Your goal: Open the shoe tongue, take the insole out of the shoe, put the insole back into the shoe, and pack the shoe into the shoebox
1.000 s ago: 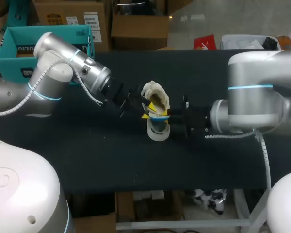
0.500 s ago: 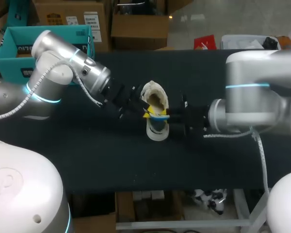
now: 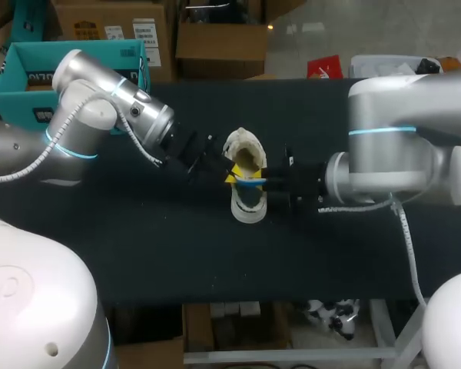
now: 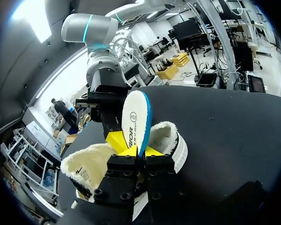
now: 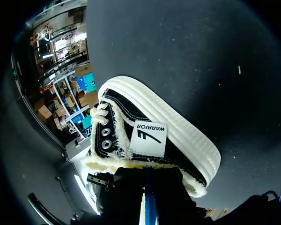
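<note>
From above, sat mid insole step, fleece-lined shoe (image 3: 246,154) on the black table (image 3: 215,254) flanked by left tool (image 3: 229,175) and right tool (image 3: 267,184), teal shoebox (image 3: 19,96) well apart; by left wrist, clamped the upright insole (image 4: 136,117) over the shoe's mouth; by right wrist, could not tell that tool's hold, and next likely called for lifting clear or feeding back toe-first.

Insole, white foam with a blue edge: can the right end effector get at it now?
Probably yes. The white, blue-edged foam insole stands upright over the fleece-lined black shoe, pinched low by the left end effector; its upper part is bare, with the right end effector close beside.
</note>
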